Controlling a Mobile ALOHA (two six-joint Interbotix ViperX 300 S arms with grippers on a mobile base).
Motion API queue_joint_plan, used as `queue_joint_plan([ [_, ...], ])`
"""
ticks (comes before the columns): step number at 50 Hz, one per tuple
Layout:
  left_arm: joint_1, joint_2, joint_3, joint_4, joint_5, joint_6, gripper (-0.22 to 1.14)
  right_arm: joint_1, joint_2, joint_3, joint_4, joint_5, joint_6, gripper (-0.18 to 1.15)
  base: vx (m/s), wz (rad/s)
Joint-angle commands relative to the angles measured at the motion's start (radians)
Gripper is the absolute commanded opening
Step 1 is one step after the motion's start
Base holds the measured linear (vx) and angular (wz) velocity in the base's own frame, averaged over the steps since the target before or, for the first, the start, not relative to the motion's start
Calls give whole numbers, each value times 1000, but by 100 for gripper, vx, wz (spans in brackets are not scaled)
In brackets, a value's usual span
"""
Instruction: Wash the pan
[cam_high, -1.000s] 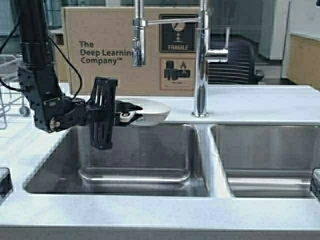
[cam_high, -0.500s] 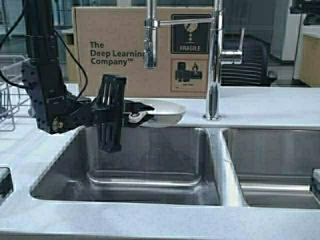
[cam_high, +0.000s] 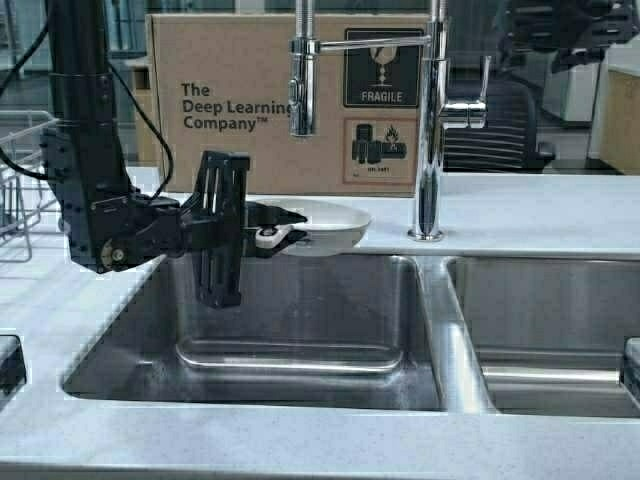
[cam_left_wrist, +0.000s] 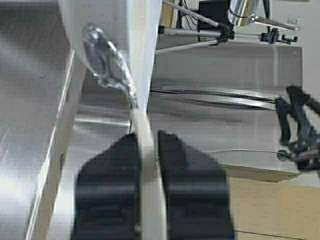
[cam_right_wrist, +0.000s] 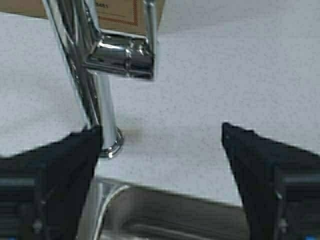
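Note:
The off-white pan (cam_high: 328, 222) hangs level over the back of the left sink basin (cam_high: 290, 330), below the spray head (cam_high: 302, 100). My left gripper (cam_high: 272, 232) is shut on its short handle. In the left wrist view the pale handle (cam_left_wrist: 145, 145) runs between the two black fingers, and the pan's underside (cam_left_wrist: 107, 25) shows beyond. My right gripper (cam_high: 560, 30) is at the top right, in front of and above the tap lever (cam_high: 472, 105). In the right wrist view it (cam_right_wrist: 160, 135) is open and empty, with the lever (cam_right_wrist: 125, 57) and the tap base (cam_right_wrist: 107, 140) ahead of it.
A tall chrome tap (cam_high: 430, 130) stands on the counter between the two basins. A cardboard box (cam_high: 230, 110) stands behind the sink. A wire rack (cam_high: 15, 180) is at the far left. The right basin (cam_high: 550, 320) lies to the right.
The robot has moved: the whole scene has shifted right in the high view. My right arm has come further into view at the top right. The pan stays in my left gripper.

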Motion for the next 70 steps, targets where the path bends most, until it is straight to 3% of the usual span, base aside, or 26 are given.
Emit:
queue_joint_plan([
  [1, -2, -20, 0, -2, -25, 11, 3, 2, 54, -115, -3, 5, 0, 103, 0, 0],
  [21, -2, -9, -3, -2, -37, 9, 3, -2, 296, -379, -8, 44, -3, 103, 0, 0],
  [35, -2, -15, 8, -2, -44, 8, 3, -63, 394, -499, -2, 63, 0, 103, 0, 0],
  [56, -2, -9, 14, -2, -57, 8, 3, -219, 365, -462, 61, 77, 12, 103, 0, 0],
  [70, -3, -8, 15, 0, -64, 8, 3, -247, 295, -420, 72, 77, 9, 102, 1, 2],
])
